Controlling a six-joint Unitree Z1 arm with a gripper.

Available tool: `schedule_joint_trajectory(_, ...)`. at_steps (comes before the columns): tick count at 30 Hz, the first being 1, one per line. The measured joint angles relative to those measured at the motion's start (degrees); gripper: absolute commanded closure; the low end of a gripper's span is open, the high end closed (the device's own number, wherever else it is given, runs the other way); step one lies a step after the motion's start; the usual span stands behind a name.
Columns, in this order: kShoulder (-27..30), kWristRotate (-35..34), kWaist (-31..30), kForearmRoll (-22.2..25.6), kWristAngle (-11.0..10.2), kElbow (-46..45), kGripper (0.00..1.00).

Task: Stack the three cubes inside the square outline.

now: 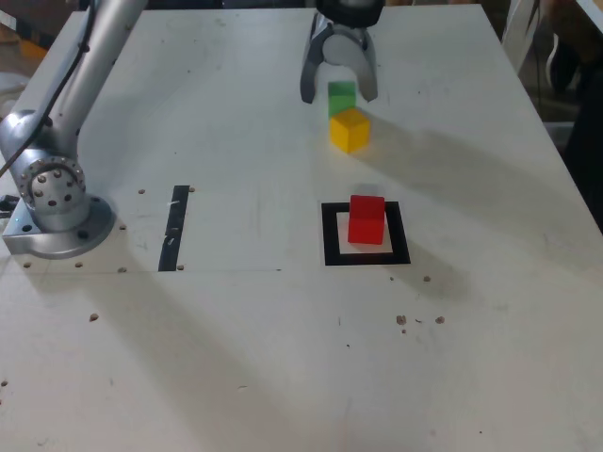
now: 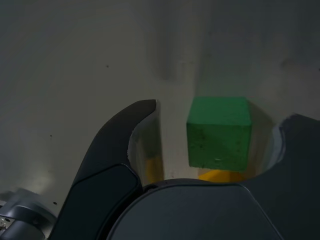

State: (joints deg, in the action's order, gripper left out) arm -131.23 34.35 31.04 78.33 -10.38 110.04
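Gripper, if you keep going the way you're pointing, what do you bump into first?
Probably the green cube. The gripper points down at the table with its open jaws on either side of that cube. Depth is unclear, so its fingertips might reach the table first.

Your gripper (image 1: 339,94) straddles green cube (image 1: 341,97), gaps either side; yellow cube (image 1: 350,129) crowds just beside it. Red cube (image 1: 366,219) occupies square outline (image 1: 330,235); surrounding table (image 1: 283,358) open.

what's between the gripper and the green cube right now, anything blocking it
Nothing visible. The gripper has its jaws open on either side of the green cube, with clear gaps in the wrist view. The yellow cube sits right against the green one, on the side toward the square outline, outside the jaws.
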Motion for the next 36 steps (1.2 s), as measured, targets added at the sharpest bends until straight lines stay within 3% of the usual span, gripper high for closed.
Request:
schedule_joint_trajectory(5,-0.08,0.26,0.0,-0.86,0.63,0.08,0.61)
schedule_joint_trajectory(18,-0.78,0.34,0.0,-1.38,1.56,0.08,0.61)
schedule_joint_trajectory(20,-0.78,0.34,0.0,-1.47,1.56,0.08,0.52)
schedule_joint_trajectory(24,-0.78,0.34,0.0,-1.96,1.41,-0.09,0.18)
schedule_joint_trajectory(26,-0.77,0.33,0.0,-2.1,1.31,-0.32,0.06)
schedule_joint_trajectory(36,3.22,-2.87,-2.74,1.36,1.33,-0.04,0.01)
